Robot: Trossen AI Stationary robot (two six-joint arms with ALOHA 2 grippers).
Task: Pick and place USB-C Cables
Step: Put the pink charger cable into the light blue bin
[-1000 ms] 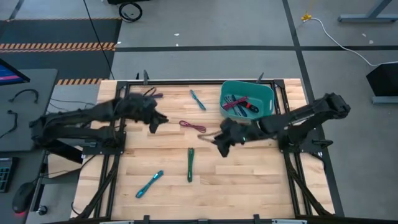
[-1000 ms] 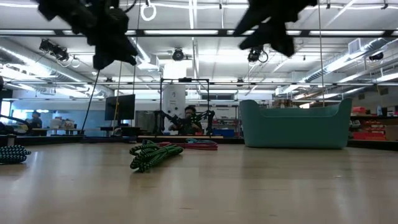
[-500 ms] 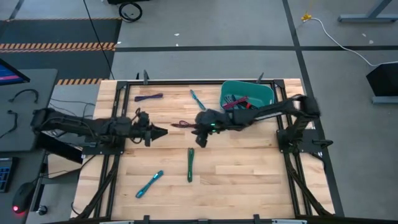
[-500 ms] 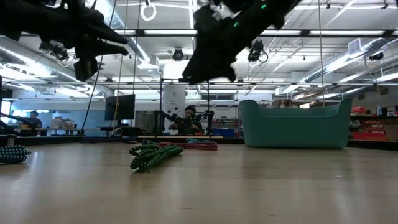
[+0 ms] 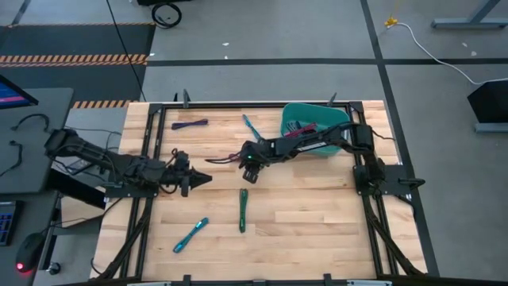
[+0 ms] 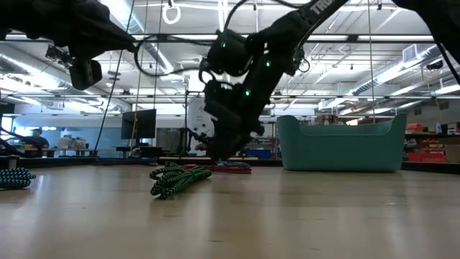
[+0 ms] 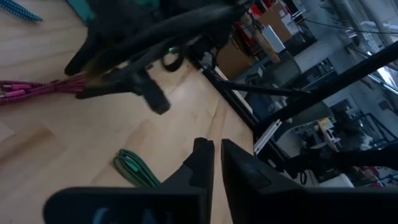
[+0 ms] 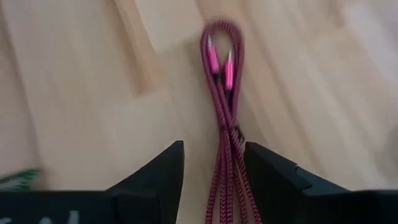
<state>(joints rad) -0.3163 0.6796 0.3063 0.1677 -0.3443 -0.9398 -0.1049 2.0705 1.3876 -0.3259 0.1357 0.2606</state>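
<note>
High view, from the near edge outward: a teal cable point(image 5: 190, 234) lies slantwise near the front left of the wooden table point(image 5: 317, 230), and a green cable point(image 5: 243, 210) lies lengthwise a little farther in, near the middle. Beyond these, the left hand point(image 5: 198, 179) hangs over the left-centre boards at the end of an arm reaching in from the left; in its own wrist view its two fingers point(image 7: 199, 165) are pressed nearly together with only a narrow slit between them, holding nothing, and the green cable point(image 7: 134, 168) shows just ahead of them. Farther in, the right hand point(image 5: 248, 163) is down at the middle of the table over the maroon cable point(image 5: 230, 159). The right wrist view shows its fingers point(image 8: 165, 165) spread, one on each side of the maroon cable point(image 8: 224, 124), which lies flat on the wood between them, not yet pinched. At table level the right hand point(image 6: 223, 144) stands low over the maroon cable point(image 6: 230, 167), behind the green bundle point(image 6: 176, 180). Farther back lie a purple cable point(image 5: 189, 124) at the far left and another teal cable point(image 5: 252, 127) near the far middle. The teal bin point(image 5: 337, 119) at the far right holds several cables.
</note>
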